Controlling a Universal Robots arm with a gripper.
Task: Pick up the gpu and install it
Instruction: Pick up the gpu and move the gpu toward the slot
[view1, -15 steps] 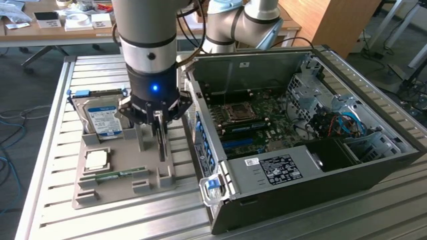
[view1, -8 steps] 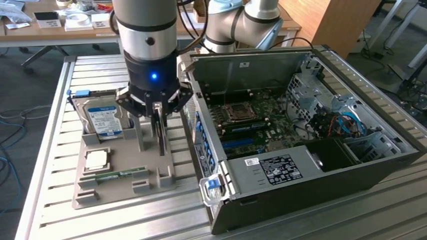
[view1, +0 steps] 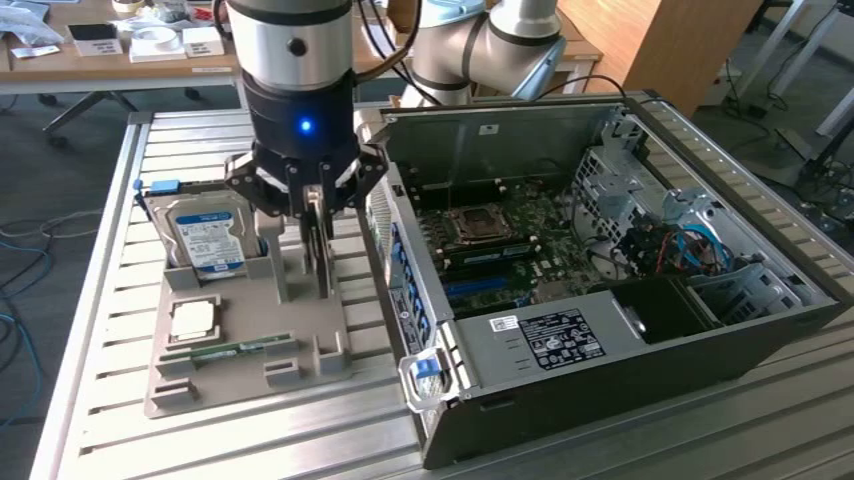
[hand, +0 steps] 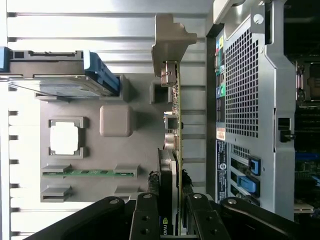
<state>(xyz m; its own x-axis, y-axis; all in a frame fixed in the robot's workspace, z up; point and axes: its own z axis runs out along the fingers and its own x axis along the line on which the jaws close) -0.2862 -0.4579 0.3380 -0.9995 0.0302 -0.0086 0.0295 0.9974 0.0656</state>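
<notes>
Now | fingers (hand: 147, 216) clamp upright gpu (view1: 320, 262); slatted metal table (view1: 200, 450); desk (view1: 80, 66) behind

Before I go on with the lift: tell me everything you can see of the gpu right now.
The gpu is a thin card held on edge above the grey holder tray, beside the open computer case. Edge-on it shows a green board edge, silver connectors and a black block on one face. The pincer is down over its upper edge.
</notes>
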